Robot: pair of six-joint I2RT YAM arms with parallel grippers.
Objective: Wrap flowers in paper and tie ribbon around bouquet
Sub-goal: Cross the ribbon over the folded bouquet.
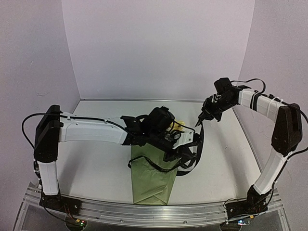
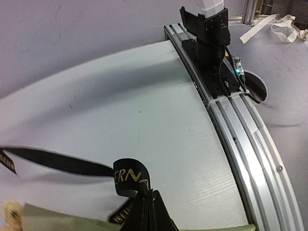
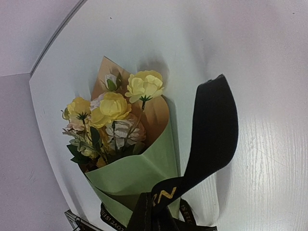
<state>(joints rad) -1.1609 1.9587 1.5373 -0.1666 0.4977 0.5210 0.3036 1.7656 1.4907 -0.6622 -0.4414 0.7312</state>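
Note:
The bouquet lies on the table's middle, its olive-green paper rolled into a cone. The yellow and cream flowers show at its wide far end. A black ribbon with pale lettering passes around the cone's lower part. My left gripper hovers over the bouquet's right side, shut on a folded loop of ribbon. My right gripper is raised at the back right, shut on the other ribbon end, which hangs down in a loop. The left arm hides much of the bouquet's top in the overhead view.
An aluminium rail runs along the table's near edge, carrying both arm bases. The right arm's base stands on it. Pale walls close off the left, back and right of the white table.

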